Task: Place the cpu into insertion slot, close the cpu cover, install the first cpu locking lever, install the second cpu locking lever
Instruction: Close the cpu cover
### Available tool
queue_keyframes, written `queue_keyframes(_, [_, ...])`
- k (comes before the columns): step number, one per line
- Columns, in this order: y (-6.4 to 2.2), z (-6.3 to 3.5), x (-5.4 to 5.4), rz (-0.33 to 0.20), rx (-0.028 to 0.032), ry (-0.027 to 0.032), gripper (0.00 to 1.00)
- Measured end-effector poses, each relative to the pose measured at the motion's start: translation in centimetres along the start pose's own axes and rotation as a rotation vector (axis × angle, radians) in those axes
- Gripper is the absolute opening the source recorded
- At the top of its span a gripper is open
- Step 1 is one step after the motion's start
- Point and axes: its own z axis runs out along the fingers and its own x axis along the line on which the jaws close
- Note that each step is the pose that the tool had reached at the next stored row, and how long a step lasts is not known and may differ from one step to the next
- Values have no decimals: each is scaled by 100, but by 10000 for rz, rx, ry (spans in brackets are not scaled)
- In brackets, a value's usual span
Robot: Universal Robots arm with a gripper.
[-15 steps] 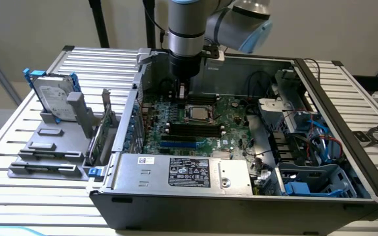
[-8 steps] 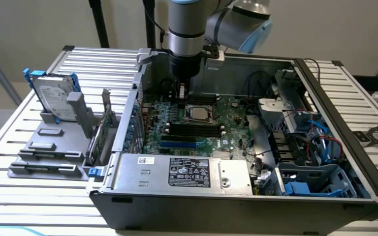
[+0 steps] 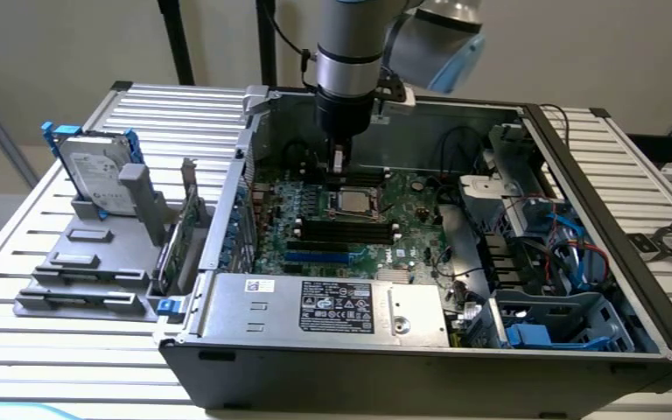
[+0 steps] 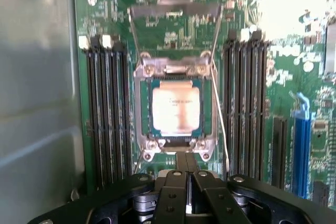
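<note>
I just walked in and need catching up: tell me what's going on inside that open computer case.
A robot arm's gripper, shut with nothing visibly in it, hangs just over the green motherboard in the open black computer case. The small silvery square cpu lies in the black square insertion slot, with the thin metal cpu cover frame standing open beside it. Thin wire levers run beside the slot; whether they are latched, I cannot tell.

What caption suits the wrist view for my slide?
Shut gripper at the edge of the insertion slot, with the cpu cover open beyond the seated cpu.
</note>
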Motion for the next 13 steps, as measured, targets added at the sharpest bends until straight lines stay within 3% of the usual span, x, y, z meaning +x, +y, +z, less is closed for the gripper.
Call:
queue_keyframes(8, [362,-261,-5,1,206,-8,11])
queue_keyframes(13, [587,-375,7,4,306,7,11])
